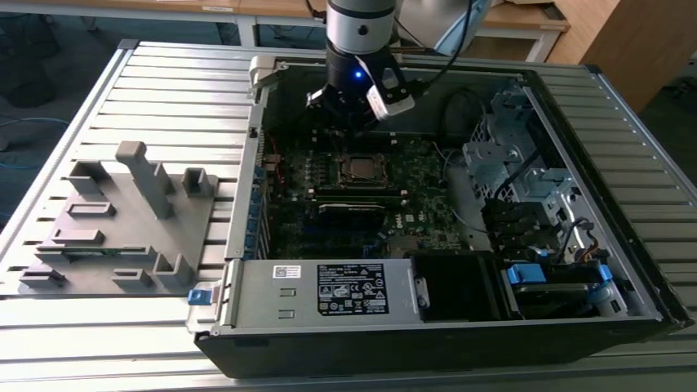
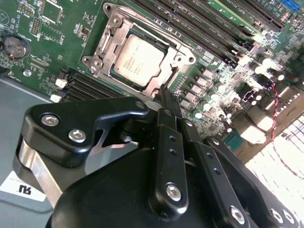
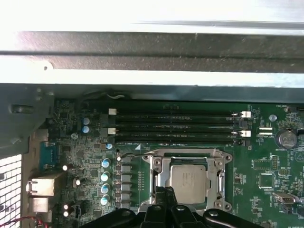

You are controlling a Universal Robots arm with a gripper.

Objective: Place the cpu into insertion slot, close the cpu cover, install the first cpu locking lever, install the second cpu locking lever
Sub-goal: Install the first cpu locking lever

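The cpu [image 2: 137,59] sits flat in the insertion slot [image 2: 161,43], and the cpu cover [image 2: 112,40] appears lowered around it. The hand [image 2: 165,95], fingers pressed together and pinching nothing visible, points at the cover's near edge, with the chip directly ahead.

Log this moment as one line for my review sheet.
cpu: seated, top exposed | cpu cover: down, framing cpu | pincer: shut, tip at cover edge | motherboard: inside open computer case
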